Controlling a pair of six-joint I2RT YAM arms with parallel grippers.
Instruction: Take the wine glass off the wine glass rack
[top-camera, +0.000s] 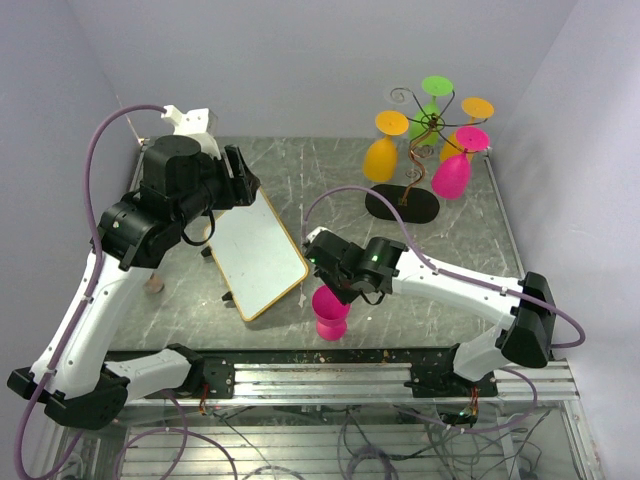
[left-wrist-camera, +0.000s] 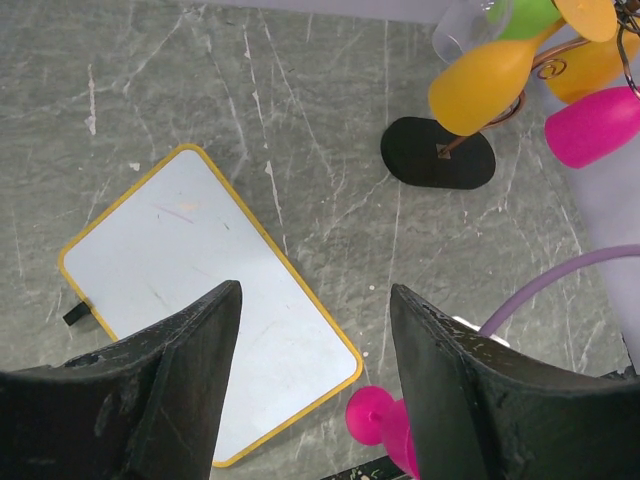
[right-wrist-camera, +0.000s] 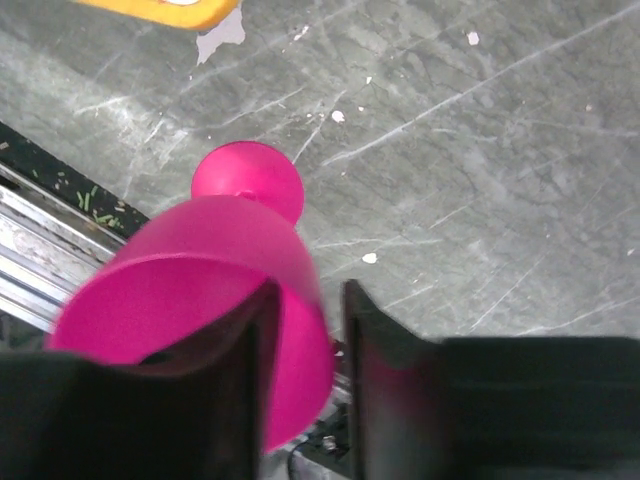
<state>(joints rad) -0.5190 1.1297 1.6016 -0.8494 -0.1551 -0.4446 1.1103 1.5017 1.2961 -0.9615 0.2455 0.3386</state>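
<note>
Wine glass, seemingly upright, rim between opening right jaws; left jaws wide open, empty.

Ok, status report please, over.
Left tool open, empty. Right tool opening around pink wine glass, off the rack, by near edge of table. Nothing in the way.

The counter is grey, veined like marble. A whiteboard with a yellow frame lies flat on it left of centre, set at a slant. Well apart, toward the far right corner, sits the flat black oval base of the wine glass rack. A pink wine glass stands foot-down at the near edge; whether its foot touches the surface is unclear.
</note>
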